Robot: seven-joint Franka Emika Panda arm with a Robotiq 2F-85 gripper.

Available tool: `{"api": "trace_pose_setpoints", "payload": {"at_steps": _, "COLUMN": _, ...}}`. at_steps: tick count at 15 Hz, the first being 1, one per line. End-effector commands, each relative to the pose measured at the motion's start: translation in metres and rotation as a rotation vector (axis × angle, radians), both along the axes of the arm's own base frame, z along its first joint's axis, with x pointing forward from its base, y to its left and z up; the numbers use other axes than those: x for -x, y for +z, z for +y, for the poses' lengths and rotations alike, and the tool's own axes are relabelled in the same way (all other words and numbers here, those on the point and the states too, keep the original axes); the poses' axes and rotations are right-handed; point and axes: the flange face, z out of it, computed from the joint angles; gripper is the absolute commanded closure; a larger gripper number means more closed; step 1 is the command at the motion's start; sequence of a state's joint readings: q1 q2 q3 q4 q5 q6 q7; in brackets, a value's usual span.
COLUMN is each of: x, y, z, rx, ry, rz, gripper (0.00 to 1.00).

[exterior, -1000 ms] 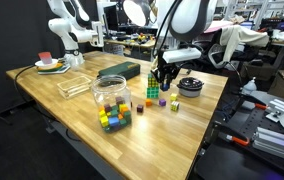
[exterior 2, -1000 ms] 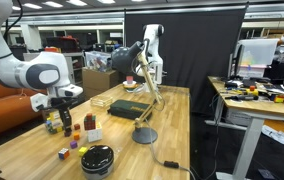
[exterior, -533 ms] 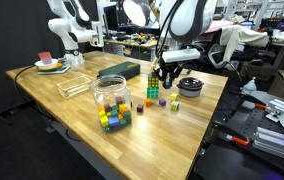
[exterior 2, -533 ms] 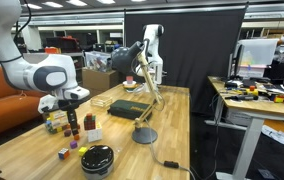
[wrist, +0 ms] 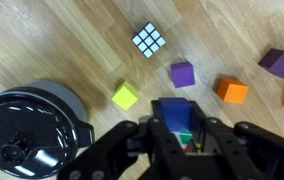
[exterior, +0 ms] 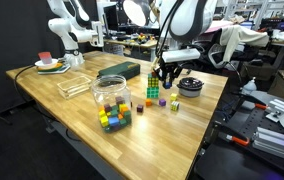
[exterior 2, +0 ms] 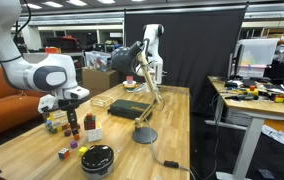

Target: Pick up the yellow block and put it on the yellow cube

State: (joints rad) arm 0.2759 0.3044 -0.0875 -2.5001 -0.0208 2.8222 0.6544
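Yellow cube (wrist: 126,96) rests on the surface (wrist: 52,45) just to the right of the jaws, which are clamped on a blue block (wrist: 177,110).

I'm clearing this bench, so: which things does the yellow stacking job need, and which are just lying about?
Job: yellow cube; gripper, shut on a blue piece.
Lying about: Rubik's cube; purple cube; orange cube; black round object; jar of blocks.

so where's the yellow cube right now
In the wrist view the yellow cube sits between the black bowl and the nearer purple cube, below the puzzle cube.
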Motion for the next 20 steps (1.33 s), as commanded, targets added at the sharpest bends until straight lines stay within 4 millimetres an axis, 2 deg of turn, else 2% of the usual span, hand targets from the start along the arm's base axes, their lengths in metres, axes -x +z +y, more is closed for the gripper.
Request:
{"api": "trace_pose_setpoints", "payload": {"at_steps": 1, "x": 0.003, "y": 0.002, "z": -0.007, "rx": 0.005, "ry": -0.027, "rz": -0.005, "gripper": 0.93}}
{"api": "trace_pose_setpoints", "payload": {"at_steps": 5, "x": 0.005, "y": -0.001, "z": -0.023, "rx": 0.001, "ry": -0.059, "rz": 0.007, "gripper": 0.93}}
{"api": "trace_pose_setpoints", "payload": {"at_steps": 8, "x": 0.000, "y": -0.011, "z": -0.038, "rx": -0.028, "ry": -0.070, "rz": 0.032, "gripper": 0.93}}
{"api": "trace_pose_setpoints", "payload": {"at_steps": 9, "x": 0.003, "y": -0.013, "z": -0.036, "rx": -0.035, "ry": -0.073, "rz": 0.029, "gripper": 0.93}}
{"api": "trace_pose_setpoints", "payload": {"at_steps": 10, "x": 0.014, "y": -0.012, "z": -0.030, "rx": -0.045, "ry": -0.074, "rz": 0.034, "gripper": 0.93}}
{"api": "trace_pose_setpoints", "payload": {"at_steps": 11, "x": 0.006, "y": -0.013, "z": -0.036, "rx": -0.021, "ry": -0.079, "rz": 0.039, "gripper": 0.93}}
{"api": "trace_pose_setpoints", "payload": {"at_steps": 12, "x": 0.008, "y": -0.015, "z": -0.034, "rx": -0.022, "ry": -0.078, "rz": 0.045, "gripper": 0.71}}
{"api": "trace_pose_setpoints", "payload": {"at_steps": 20, "x": 0.006, "y": -0.014, "z": -0.035, "rx": -0.021, "ry": -0.081, "rz": 0.041, "gripper": 0.71}}
